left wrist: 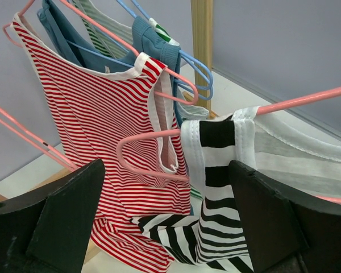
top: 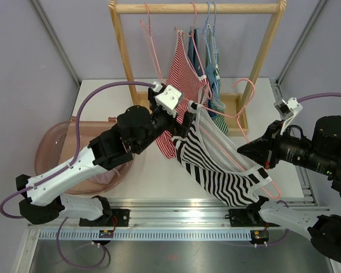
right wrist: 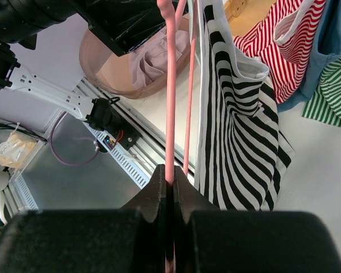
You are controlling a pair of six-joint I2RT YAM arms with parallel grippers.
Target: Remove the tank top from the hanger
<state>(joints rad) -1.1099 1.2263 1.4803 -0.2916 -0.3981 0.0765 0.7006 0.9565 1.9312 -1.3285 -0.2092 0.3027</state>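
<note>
The black-and-white striped tank top (top: 216,165) hangs on a pink hanger (top: 245,91) held off the rack, over the table's middle. My right gripper (top: 251,154) is shut on the hanger's rod (right wrist: 170,114), with the top (right wrist: 238,125) draped just to its left; the jaws (right wrist: 170,185) pinch the rod. My left gripper (top: 184,122) is open at the top's upper left shoulder. In the left wrist view its gripper (left wrist: 167,222) straddles the striped strap (left wrist: 219,170), which is still looped over the hanger end (left wrist: 307,99). The strap lies near the right finger (left wrist: 273,216).
A wooden rack (top: 196,8) at the back holds a red-striped top (top: 182,74), blue and green tops (top: 216,68) and a bare pink hanger (top: 150,40). A pink tub (top: 62,153) with pale cloth stands at the left. A metal rail (top: 176,205) runs along the near edge.
</note>
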